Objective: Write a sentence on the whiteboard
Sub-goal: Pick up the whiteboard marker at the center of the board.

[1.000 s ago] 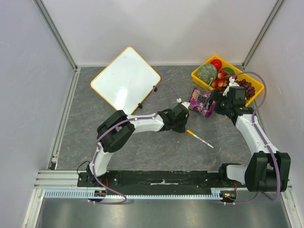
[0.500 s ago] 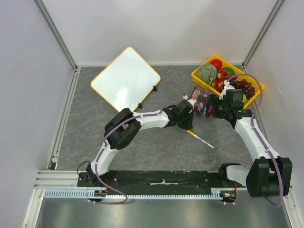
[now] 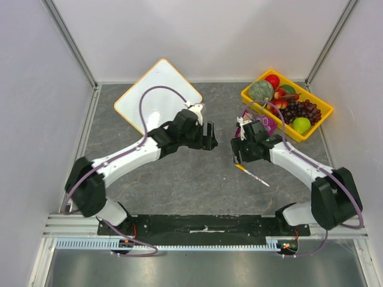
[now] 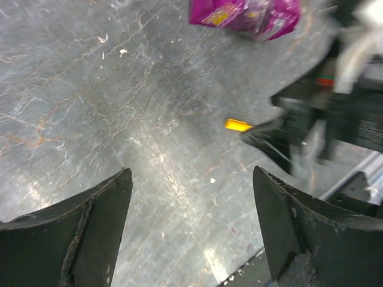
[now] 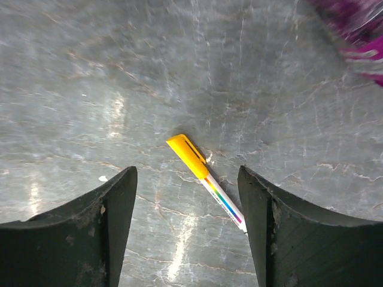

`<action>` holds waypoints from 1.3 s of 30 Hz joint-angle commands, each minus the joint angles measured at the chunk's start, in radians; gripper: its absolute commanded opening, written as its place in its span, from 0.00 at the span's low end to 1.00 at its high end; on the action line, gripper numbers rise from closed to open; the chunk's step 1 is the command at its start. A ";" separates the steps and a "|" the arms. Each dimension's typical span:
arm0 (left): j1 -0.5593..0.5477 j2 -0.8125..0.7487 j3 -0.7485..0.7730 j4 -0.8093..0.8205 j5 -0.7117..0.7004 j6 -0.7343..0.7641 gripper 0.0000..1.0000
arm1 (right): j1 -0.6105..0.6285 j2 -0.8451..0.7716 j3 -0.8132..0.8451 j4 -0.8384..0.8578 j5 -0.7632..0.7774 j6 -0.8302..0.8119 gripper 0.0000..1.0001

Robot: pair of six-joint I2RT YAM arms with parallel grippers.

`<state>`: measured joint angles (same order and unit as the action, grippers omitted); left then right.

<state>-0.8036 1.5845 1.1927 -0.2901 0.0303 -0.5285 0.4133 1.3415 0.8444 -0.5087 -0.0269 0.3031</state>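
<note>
Your right claw [image 5: 187, 172] stood spread wide and held nothing. Its two dark fingers [image 5: 108, 215] framed a pen [image 5: 206, 176] that lay flat on the grey counter [image 3: 179, 179]. The pen's yellow cap [image 5: 187, 149] pointed away from the wrist camera, and its white barrel with coloured bands ran back toward the right finger. From overhead, that claw [image 3: 237, 158] sat just above the capped end of the pen [image 3: 251, 174], which lay aslant near the middle of the counter.

Your left claw [image 4: 191, 179] was likewise released and empty, with bare counter between its fingers. Its wrist camera caught the pen's orange-yellow cap [image 4: 238, 125] beside the blurred dark shape of the right claw [image 4: 287, 134], and a purple packet [image 4: 245, 12] farther off. Overhead, the left claw [image 3: 210, 136] faced the right one across a short gap.

The purple packet [image 3: 268, 124] lay just behind the right wrist, and a yellow tray [image 3: 246, 94] of fruit stood in the far right corner. The whiteboard [image 3: 157, 89] lay flat at the far left of the counter, turned corner-on like a diamond. The left arm crossed its near right edge.
</note>
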 commanded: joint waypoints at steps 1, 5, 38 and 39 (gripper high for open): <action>0.021 -0.190 -0.057 -0.104 -0.026 -0.014 0.89 | 0.048 0.091 0.056 -0.054 0.108 -0.016 0.73; 0.052 -0.328 -0.090 -0.162 -0.027 -0.019 0.93 | 0.076 0.143 0.056 -0.060 0.151 -0.013 0.69; 0.078 -0.523 -0.231 -0.017 0.247 -0.142 0.90 | 0.056 0.076 0.254 0.111 -0.117 0.155 0.00; 0.052 -0.496 -0.231 0.021 0.252 -0.149 0.90 | 0.056 0.053 0.257 0.124 -0.116 0.175 0.00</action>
<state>-0.7063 1.0237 0.9890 -0.4797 0.1352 -0.5903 0.4675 1.5169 1.0416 -0.4889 -0.1165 0.3832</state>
